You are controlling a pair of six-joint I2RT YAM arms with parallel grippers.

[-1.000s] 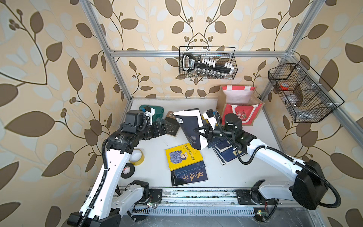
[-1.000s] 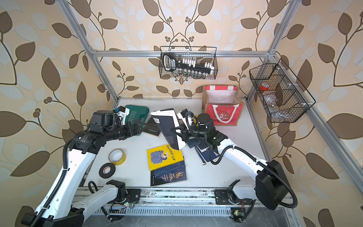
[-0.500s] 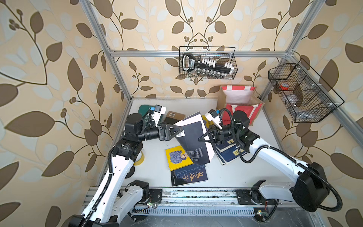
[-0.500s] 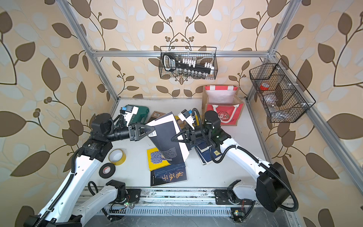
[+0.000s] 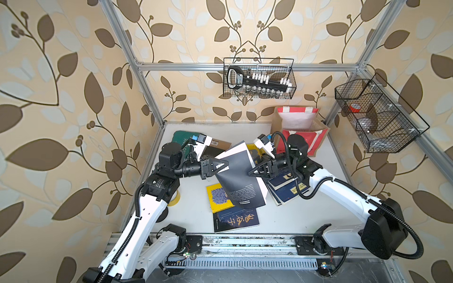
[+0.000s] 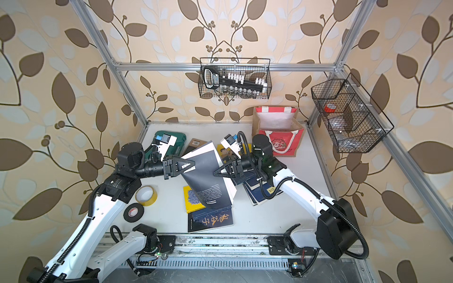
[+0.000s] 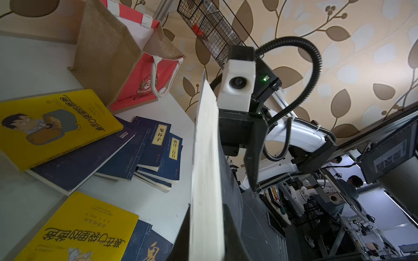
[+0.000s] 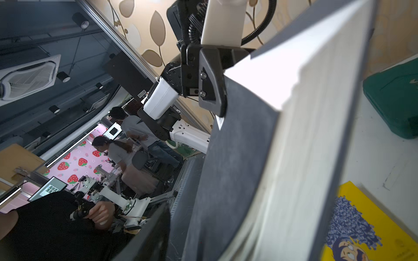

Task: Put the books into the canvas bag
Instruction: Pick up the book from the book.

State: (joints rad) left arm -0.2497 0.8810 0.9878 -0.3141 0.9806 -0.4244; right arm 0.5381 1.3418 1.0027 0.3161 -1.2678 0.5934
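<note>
Dark grey paperback, thick, hanging tilted in the air over the middle of the table. Clamped at one edge by the left gripper, jaws narrow on cover and pages. Straddled at the opposite edge by the right gripper, jaws spread wide and apparently not pressing.

Probably moderate in weight, stiff near the spine, floppy toward the free corner (smooth cover, so apt to slip in a one-sided pinch). Best taken deep over the pages.

Below, more books flat on the table: a navy pile toward the right edge, a yellow book and a dark blue book near the front edge.

Upright at the far right corner, the canvas bag, mouth open. Open room above the pile for a carry there, though with the right arm in that path and a wire basket above the right edge.
</note>
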